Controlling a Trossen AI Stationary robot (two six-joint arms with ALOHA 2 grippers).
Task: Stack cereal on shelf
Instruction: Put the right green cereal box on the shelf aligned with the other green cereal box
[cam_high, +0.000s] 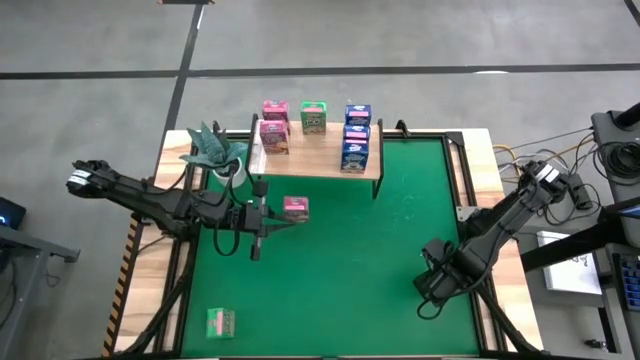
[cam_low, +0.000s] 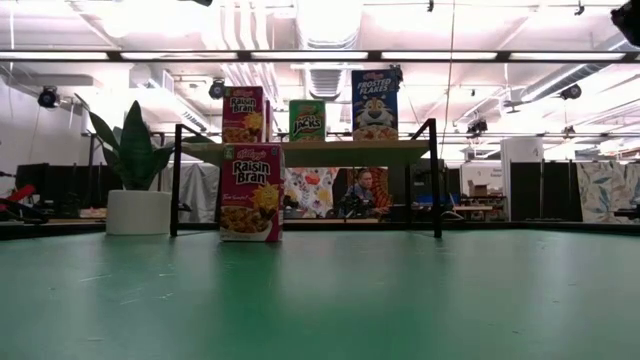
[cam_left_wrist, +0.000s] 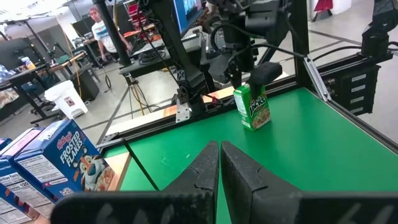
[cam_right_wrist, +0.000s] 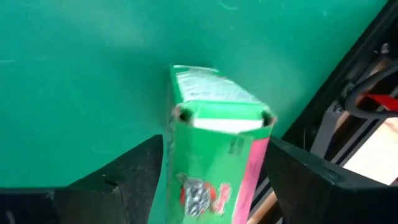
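The wooden shelf (cam_high: 318, 165) stands at the far edge of the green mat (cam_high: 340, 280) and carries pink, green and blue cereal boxes. The right gripper (cam_right_wrist: 211, 177), near the mat's right edge, has its fingers spread wide on both sides of an upright green cereal box (cam_right_wrist: 217, 155), not squeezing it. The left gripper (cam_left_wrist: 219, 163), fingers pressed together and holding nothing, hangs near a pink Raisin Bran box (cam_high: 295, 208) in front of the shelf.
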